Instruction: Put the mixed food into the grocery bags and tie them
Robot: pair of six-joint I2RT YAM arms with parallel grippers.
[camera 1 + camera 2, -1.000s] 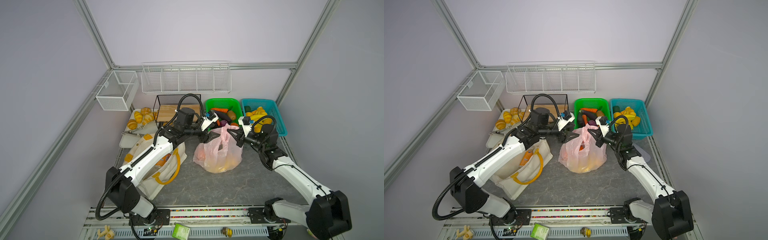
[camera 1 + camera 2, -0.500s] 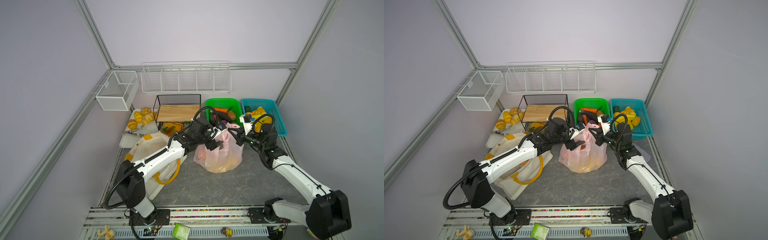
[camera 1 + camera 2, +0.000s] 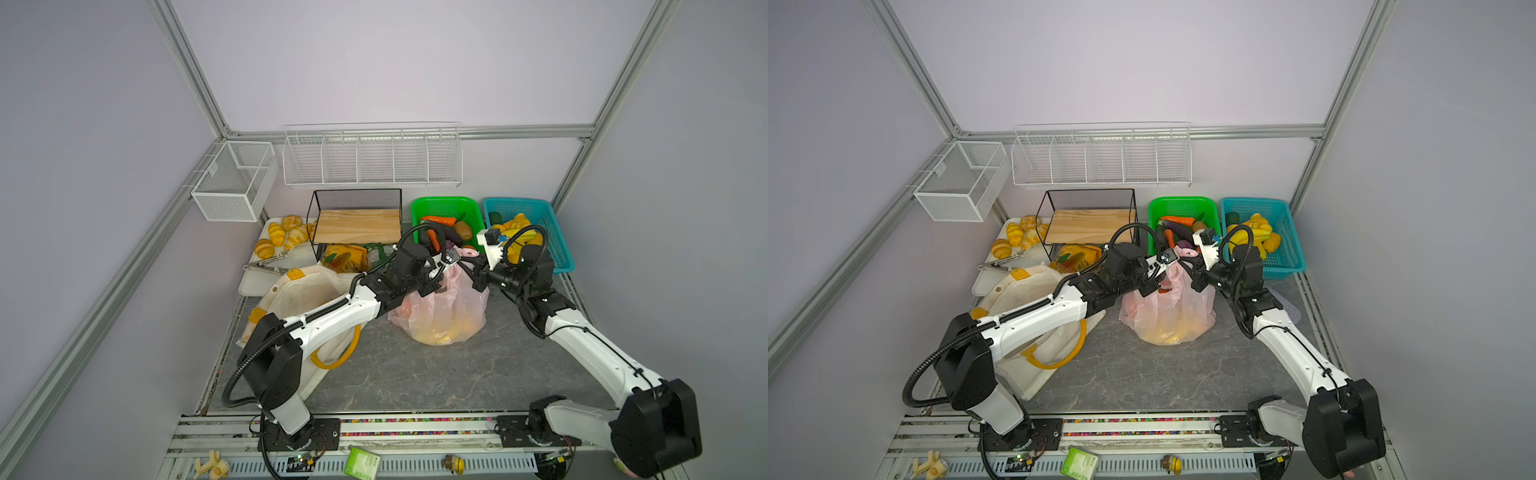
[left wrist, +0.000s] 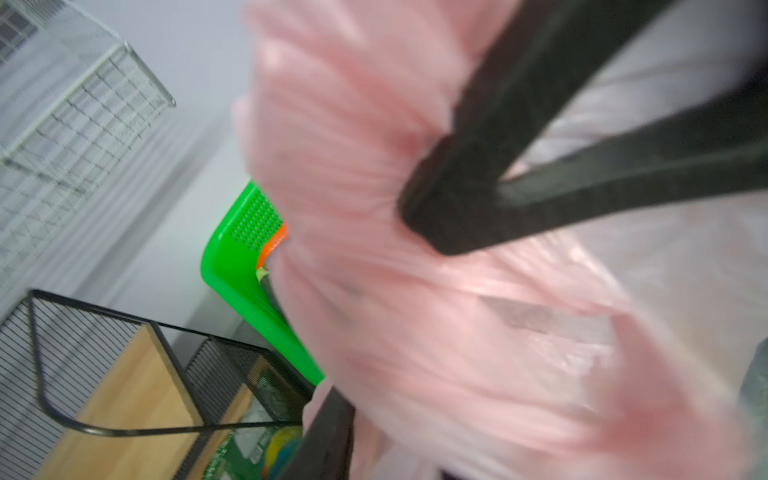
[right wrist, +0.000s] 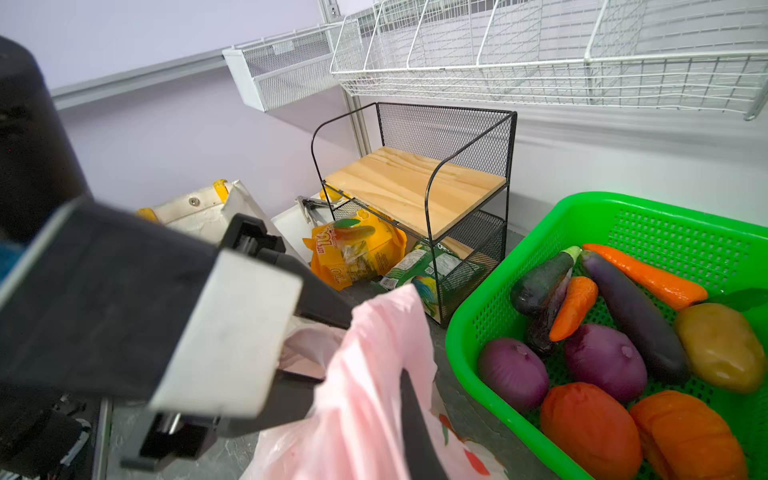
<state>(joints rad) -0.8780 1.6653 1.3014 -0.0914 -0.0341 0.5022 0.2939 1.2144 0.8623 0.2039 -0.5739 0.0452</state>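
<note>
- Both top views: translucent pink plastic bag (image 3: 440, 316), lumpy with orange-yellow fruit (image 3: 444, 332), just in front of green basket (image 3: 446, 205); cream canvas tote (image 3: 299, 291) well left of the basket.
- Left wrist, blurred: left gripper (image 4: 382, 311) astride bunched pink film; clamped or not, cannot tell.
- Right wrist only: right gripper (image 5: 399, 415) pinched tight on a pink handle beside the perforated basket; two onions (image 5: 513, 374), two carrots (image 5: 573, 305) inside.

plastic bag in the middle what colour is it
Translucent pink. The plastic bag shows best in a top view, with orange showing through its wall.
</note>
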